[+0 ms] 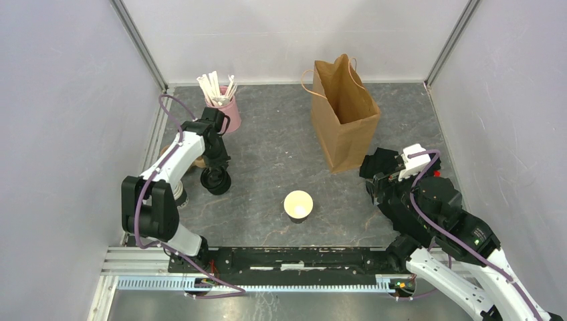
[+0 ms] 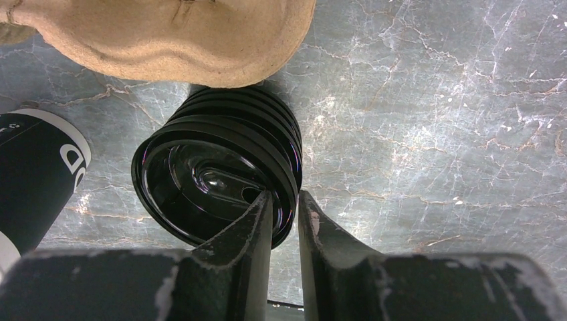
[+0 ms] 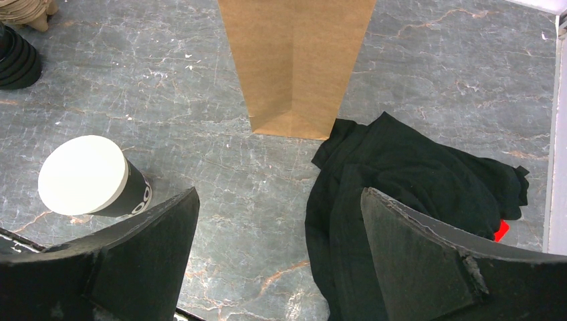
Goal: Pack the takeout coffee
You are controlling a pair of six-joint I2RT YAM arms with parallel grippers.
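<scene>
A dark paper cup [image 1: 298, 204] with a cream inside stands uncapped in the middle of the table, and shows in the right wrist view [image 3: 83, 175]. A stack of black lids [image 1: 216, 181] sits at the left. My left gripper [image 1: 215, 175] is down on it. In the left wrist view one of the fingers [image 2: 257, 217] is inside the top lid [image 2: 214, 177] and the other outside, not yet closed on its rim [image 2: 286, 197]. A second dark cup [image 2: 33, 180] stands beside the stack. My right gripper [image 1: 372, 175] [image 3: 279, 194] is open and empty.
A brown paper bag [image 1: 344, 120] stands upright and open at the back right [image 3: 294, 67]. A black cloth [image 3: 414, 180] lies below my right gripper. A cardboard cup carrier [image 2: 167, 33] lies behind the lids. A pink cup of white sticks [image 1: 224, 110] stands at the back left.
</scene>
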